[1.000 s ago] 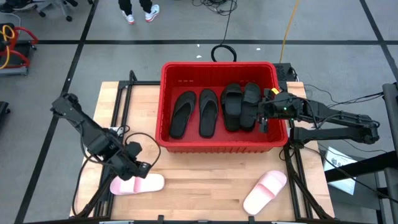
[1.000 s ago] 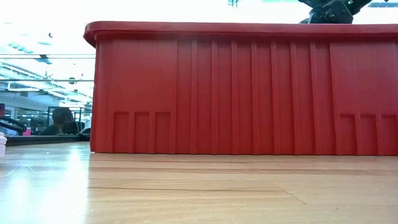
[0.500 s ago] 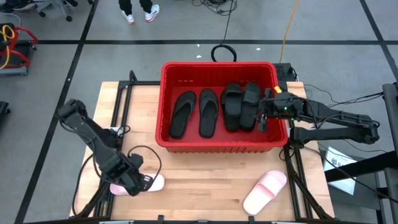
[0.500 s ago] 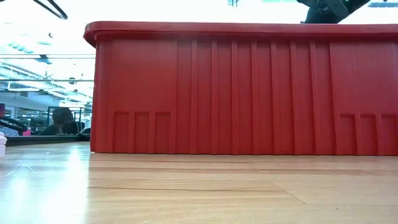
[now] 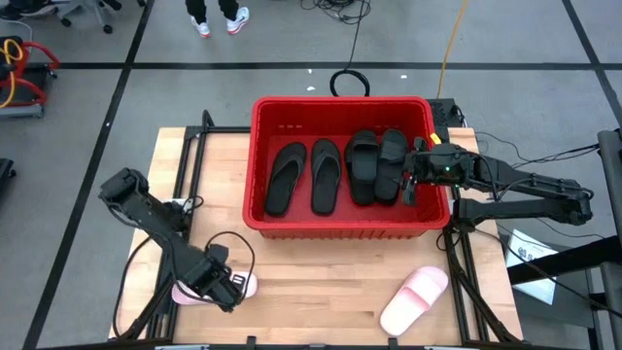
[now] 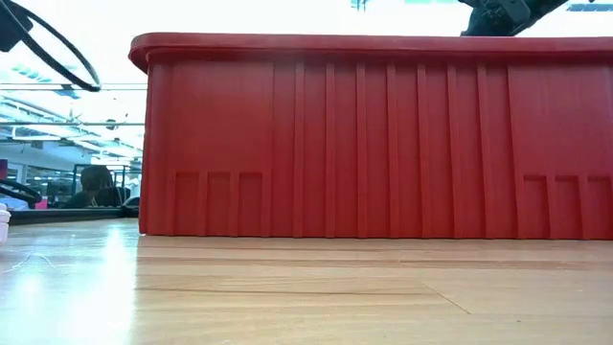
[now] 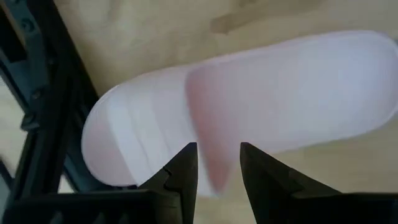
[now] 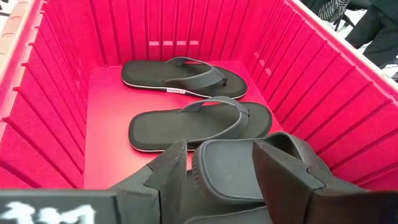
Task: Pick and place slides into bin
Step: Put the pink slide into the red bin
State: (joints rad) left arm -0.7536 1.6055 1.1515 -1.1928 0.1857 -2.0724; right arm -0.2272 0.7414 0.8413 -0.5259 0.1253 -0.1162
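The red bin (image 5: 340,105) stands at the table's far middle and fills the low view (image 6: 383,134). In it lie two black thong slides (image 5: 285,178) (image 5: 326,175) and two black wide-strap slides (image 5: 362,165) (image 5: 392,163). Two pale pink slides lie flat on the table, one near left (image 5: 188,292) and one near right (image 5: 415,298). My left gripper (image 7: 216,168) is open, pointing down over the left pink slide (image 7: 280,93), its fingers either side of the strap's edge (image 7: 211,155). My right gripper (image 8: 224,171) is open over the bin's right end, held up to the right of the wide-strap slides (image 8: 242,165). My left gripper stands over the pink slide's strap from above, but I cannot tell whether its fingers touch it. My right gripper has its fingers apart, and I cannot tell whether they touch either of the wide-strap slides.
Black frame rails run along the table's left (image 5: 185,156) and right (image 5: 465,262) sides. A cable (image 5: 238,243) loops beside the left gripper. Bare wood lies between the two pink slides (image 5: 321,292). A person's feet show on the floor beyond the table (image 5: 219,21).
My left gripper has moved toward the table's near edge and down, coming over the left pink slide, which has stayed where it was.
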